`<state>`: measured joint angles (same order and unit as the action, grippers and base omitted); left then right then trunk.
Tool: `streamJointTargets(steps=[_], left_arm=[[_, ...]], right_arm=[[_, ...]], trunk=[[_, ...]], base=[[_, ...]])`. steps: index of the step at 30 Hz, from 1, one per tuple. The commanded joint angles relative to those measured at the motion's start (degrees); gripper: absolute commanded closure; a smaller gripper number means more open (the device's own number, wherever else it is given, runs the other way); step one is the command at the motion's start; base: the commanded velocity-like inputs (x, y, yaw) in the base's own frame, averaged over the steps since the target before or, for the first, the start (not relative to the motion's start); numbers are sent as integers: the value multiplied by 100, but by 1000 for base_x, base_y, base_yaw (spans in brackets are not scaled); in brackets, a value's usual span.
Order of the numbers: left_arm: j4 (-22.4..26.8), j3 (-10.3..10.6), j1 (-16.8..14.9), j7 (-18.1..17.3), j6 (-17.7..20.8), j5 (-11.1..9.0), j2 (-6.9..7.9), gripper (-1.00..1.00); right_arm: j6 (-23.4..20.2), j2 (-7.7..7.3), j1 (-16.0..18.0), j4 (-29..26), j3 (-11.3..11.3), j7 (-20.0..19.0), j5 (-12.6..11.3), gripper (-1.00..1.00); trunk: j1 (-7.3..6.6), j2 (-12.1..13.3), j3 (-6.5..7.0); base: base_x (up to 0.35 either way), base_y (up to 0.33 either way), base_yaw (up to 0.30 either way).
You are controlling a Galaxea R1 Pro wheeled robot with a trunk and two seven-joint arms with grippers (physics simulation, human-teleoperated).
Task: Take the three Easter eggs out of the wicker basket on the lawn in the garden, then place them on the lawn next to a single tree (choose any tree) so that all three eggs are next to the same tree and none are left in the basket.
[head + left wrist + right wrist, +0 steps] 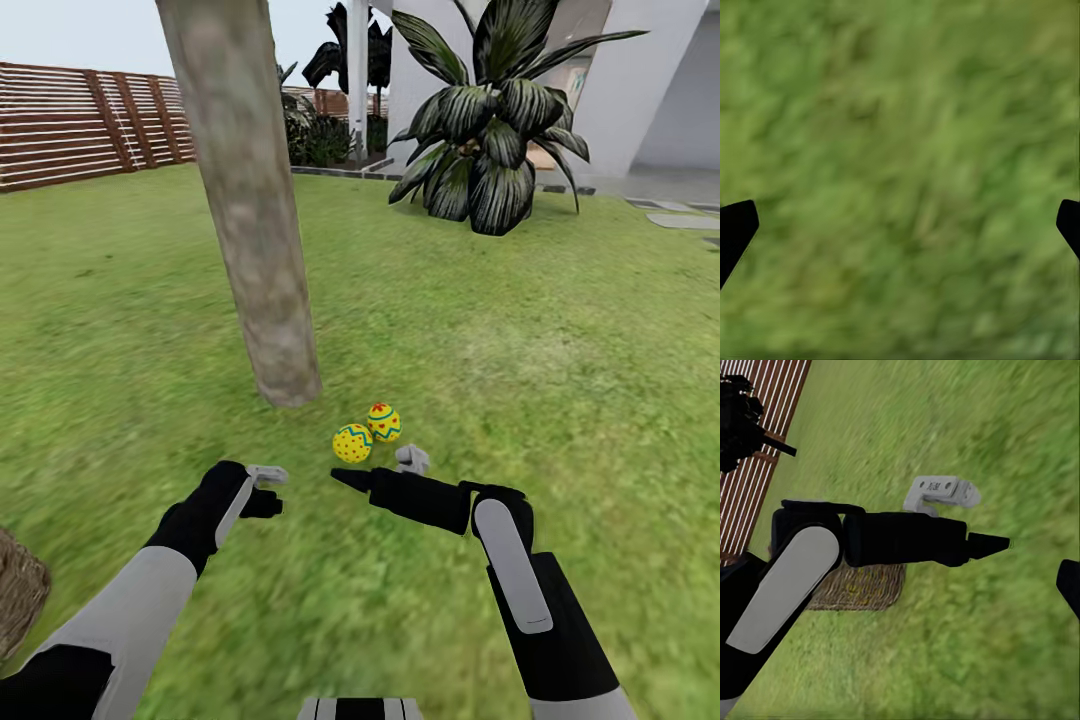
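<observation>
Rough, mottled bark on the trunk (245,200), matt grass on the lawn (520,330), two smooth glossy eggs (366,433), woven wicker on the basket (862,586), slatted wood fence (80,122), arms in matt black and smooth white plastic

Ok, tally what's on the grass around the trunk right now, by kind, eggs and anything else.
Yellow eggs with blue zigzag bands and red marks: 2
Thick pale grey-brown tree trunk: 1
Woven tan wicker basket: 1
Broad-leaved dark plant: 1
Total: 5
</observation>
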<state>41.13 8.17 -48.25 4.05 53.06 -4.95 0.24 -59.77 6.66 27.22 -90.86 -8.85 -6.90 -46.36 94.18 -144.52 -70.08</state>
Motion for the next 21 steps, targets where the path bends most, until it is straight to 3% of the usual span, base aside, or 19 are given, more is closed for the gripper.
streamJointTargets(steps=[1, 13, 21], left_arm=[[4, 18, -4, 43, 20, -51, 3, -100], [11, 26, -1, 46, 20, -50, -5, -100], [9, 39, -1, 52, 20, -50, -20, -100]], right_arm=[[-23, 2, 2, -3, 10, -57, 62, -100], [-23, 2, 2, -3, 8, -57, 53, -100], [-23, 2, 2, -2, 10, -57, 49, -100]], trunk=[[-3, 0, 18], [-34, 16, 284], [-55, 27, 468]], base=[[0, 0, 114], [0, 0, 40], [-1, 0, 217]])
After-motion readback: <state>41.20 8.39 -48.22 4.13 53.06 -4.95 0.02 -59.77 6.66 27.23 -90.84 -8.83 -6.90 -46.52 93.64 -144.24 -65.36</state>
